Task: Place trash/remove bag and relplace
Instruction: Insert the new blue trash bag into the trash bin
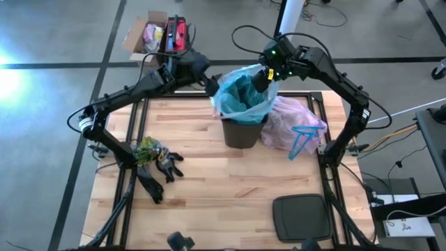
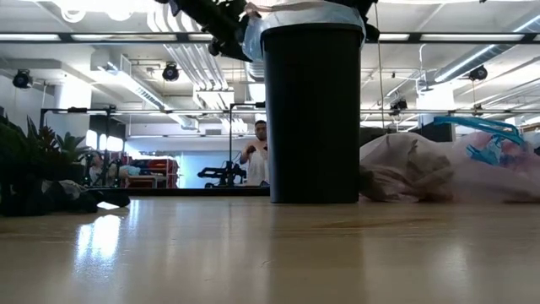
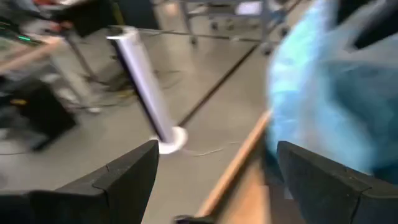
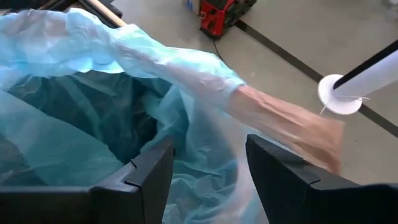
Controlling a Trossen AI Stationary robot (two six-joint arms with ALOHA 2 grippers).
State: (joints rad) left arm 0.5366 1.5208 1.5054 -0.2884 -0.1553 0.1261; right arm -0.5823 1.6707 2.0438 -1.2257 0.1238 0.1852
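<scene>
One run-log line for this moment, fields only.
stage: fitting light blue bag on black bin | left gripper: open at rim | right gripper: over rim, bag between jaws | pink bag: on table beside bin

Grey concrete floor (image 1: 63, 35) crossed by dark lines, long ceiling strip lights (image 2: 101, 37), a person (image 2: 256, 156) standing far behind.

Black gloves (image 1: 159, 174) sat on the wooden table (image 1: 209, 188), a dark lid (image 1: 301, 217) lay flat nearby, plus a cardboard box (image 1: 143, 35) on the floor.
</scene>
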